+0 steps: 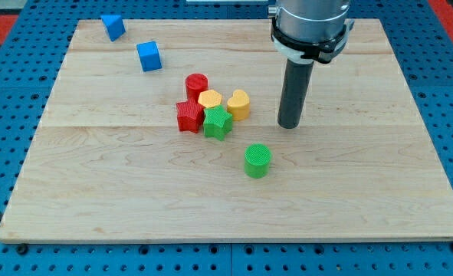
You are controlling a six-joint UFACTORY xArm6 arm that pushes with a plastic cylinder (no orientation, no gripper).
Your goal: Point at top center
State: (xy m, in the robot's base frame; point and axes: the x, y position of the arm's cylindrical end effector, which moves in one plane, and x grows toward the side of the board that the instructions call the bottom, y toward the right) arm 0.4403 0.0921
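Hand of this arm is only a straight dark rod with nothing to open or shut, and it holds nothing; its lower end, my tip (290, 125), rests on the pale wooden desk (134, 207) right of centre, near a yellow heart-shaped block (239, 104) on its left but apart from it. The top centre of the desk, the spot the task names, lies bare above the cluster and to the left of the rod.

Eight blocks lie on the desk. Two are blue: a wedge-like blue block (113, 27) near the top left corner and a blue cube (149, 56) below and right of it. Two are red: a red cylinder (197, 83) and a red star-shaped block (188, 116). Two are yellow: the heart and a yellow hexagonal block (209, 100). Two are green: a green star-shaped block (218, 122) and a green cylinder (257, 160) standing alone lower down.

Around the desk runs a blue pegboard surface (11, 84) dotted with holes. No writing can be read.
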